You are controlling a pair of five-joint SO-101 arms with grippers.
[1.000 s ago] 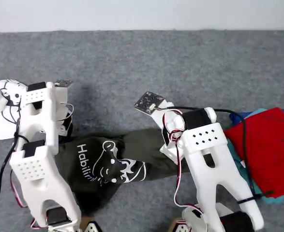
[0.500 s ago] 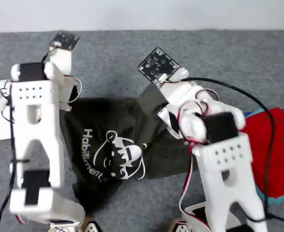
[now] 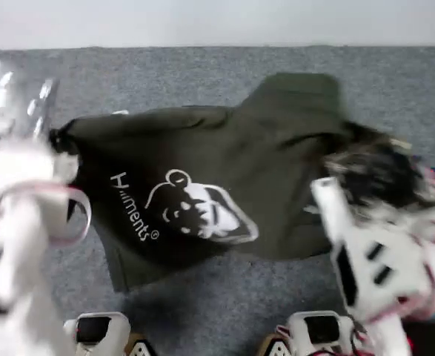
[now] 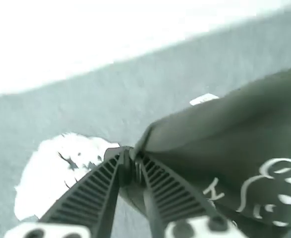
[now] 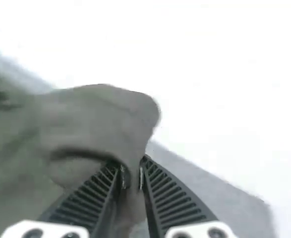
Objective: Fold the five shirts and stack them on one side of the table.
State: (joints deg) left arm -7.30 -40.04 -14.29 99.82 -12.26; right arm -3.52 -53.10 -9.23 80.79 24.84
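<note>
Lettering point(image 3: 132, 215) in white, blurred, and a cartoon face point(image 3: 198, 215) mark the dark green shirt point(image 3: 224, 141), stretched over the table's point(image 3: 202, 319) middle; left gripper point(image 4: 130, 162) pinches its left corner, right gripper point(image 5: 130, 173) its right edge.

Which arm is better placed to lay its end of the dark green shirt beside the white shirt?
Probably left: the left gripper, shut on the dark green shirt, hangs close to the white shirt.

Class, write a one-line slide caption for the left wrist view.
Left gripper pinches an edge of the dark green shirt, with a white shirt on the grey table.
</note>
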